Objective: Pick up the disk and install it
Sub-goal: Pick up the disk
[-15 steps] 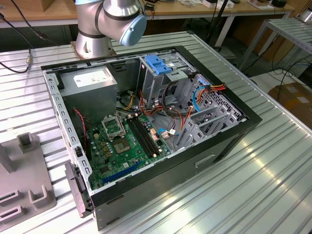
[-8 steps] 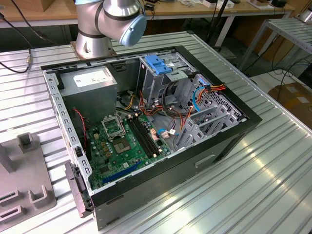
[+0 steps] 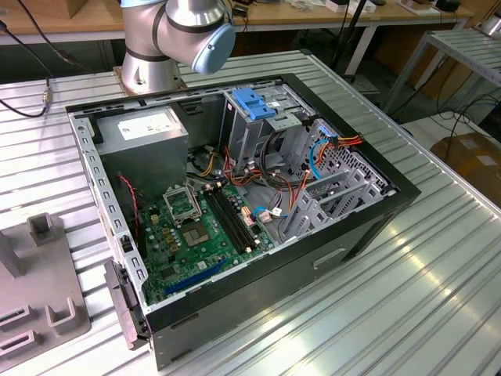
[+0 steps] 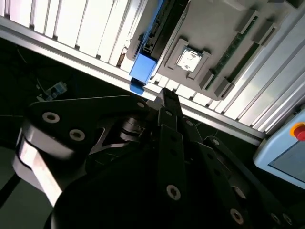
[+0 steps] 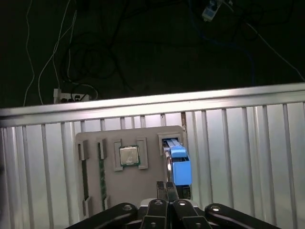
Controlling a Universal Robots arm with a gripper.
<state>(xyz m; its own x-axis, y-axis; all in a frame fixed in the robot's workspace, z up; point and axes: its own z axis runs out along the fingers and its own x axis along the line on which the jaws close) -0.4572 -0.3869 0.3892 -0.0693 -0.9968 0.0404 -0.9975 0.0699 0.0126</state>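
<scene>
The disk (image 5: 179,167) stands on edge in a slot of the grey holder (image 5: 128,190), probably so that its top edge is free for the gripper (image 5: 169,189) close over it; the gripper holds nothing.

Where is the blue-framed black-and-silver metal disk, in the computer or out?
Out. The disk stands on edge in a slot of the flat grey tray.

Black metal gripper (image 4: 165,94), fingers apparently together, sits just beside the blue-bracketed disk (image 4: 142,68). Disk stands edgewise in a grey moulded tray (image 4: 214,26) on ribbed aluminium table (image 4: 62,24).
</scene>
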